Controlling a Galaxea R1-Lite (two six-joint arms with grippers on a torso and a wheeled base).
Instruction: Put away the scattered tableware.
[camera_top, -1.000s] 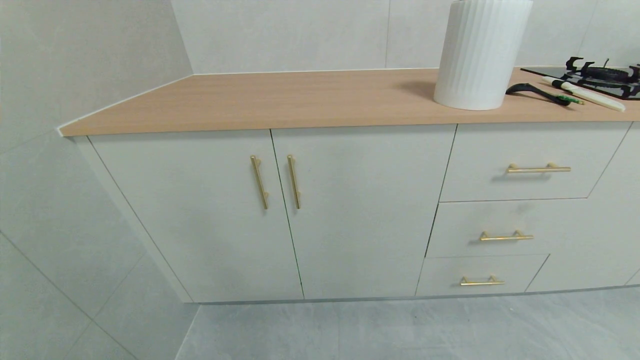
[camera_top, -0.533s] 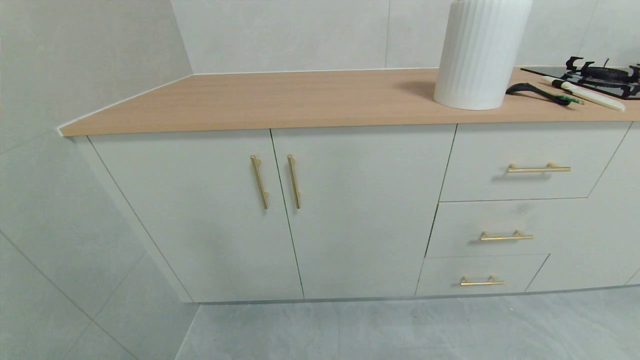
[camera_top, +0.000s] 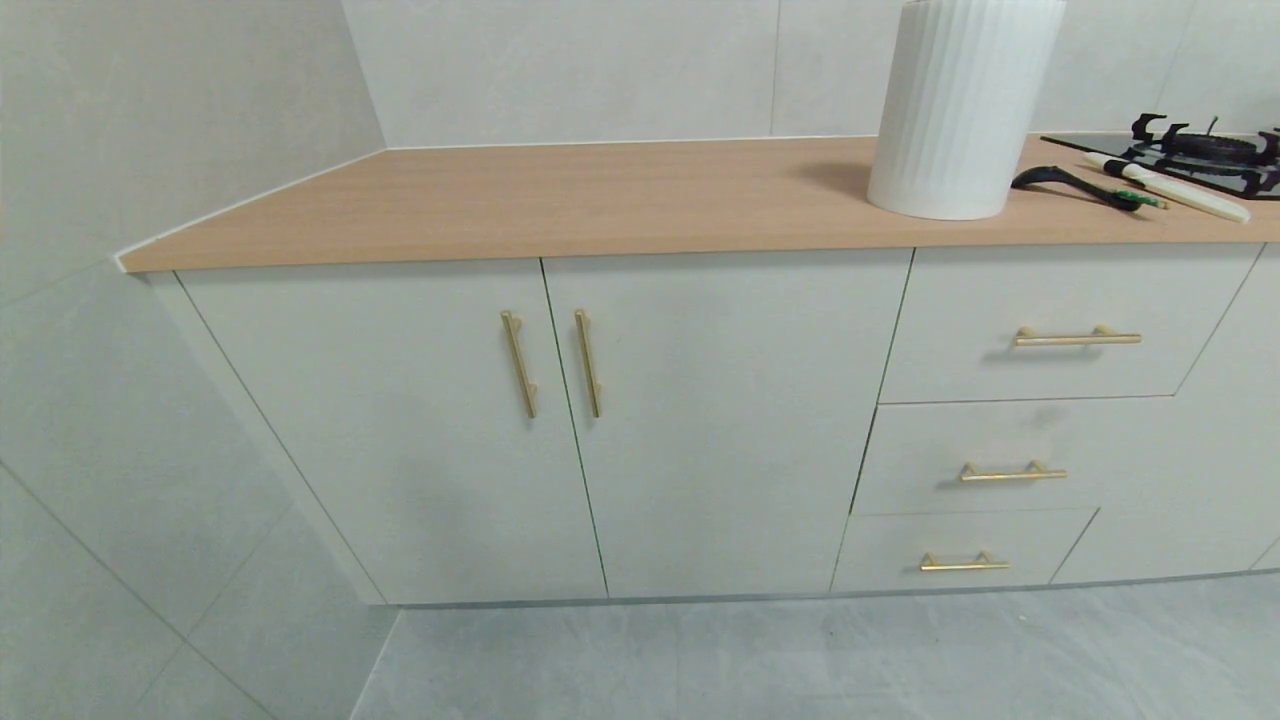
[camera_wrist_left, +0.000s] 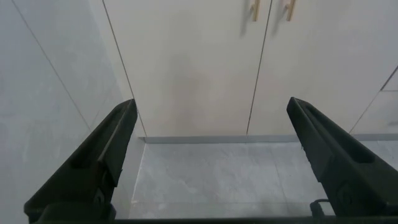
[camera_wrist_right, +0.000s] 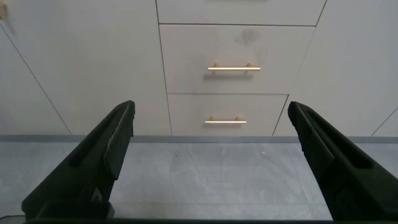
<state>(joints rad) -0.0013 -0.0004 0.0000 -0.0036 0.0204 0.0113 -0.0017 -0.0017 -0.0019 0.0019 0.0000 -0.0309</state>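
Left gripper: fingers stood wide apart with nothing between them, low over the grey floor and facing the foot of the two cupboard doors.

Right gripper: fingers likewise spread wide and empty, low over the floor and facing the lower drawers.

Cupboard: both doors were closed, their two upright brass handles side by side at the seam. To the right was a stack of three drawers, all closed, each with a level brass handle.

Bench: a wooden top ran along the tiled wall above the cupboard. A tall white ribbed jar stood upright on it, above the drawers.

Tableware: a black spoon lay flat on the bench just to the right of the jar, its bowl end nearest the jar and a green bit at the handle end. A white knife lay just beside the spoon, on its far side, at the edge of the black stove near the wall.
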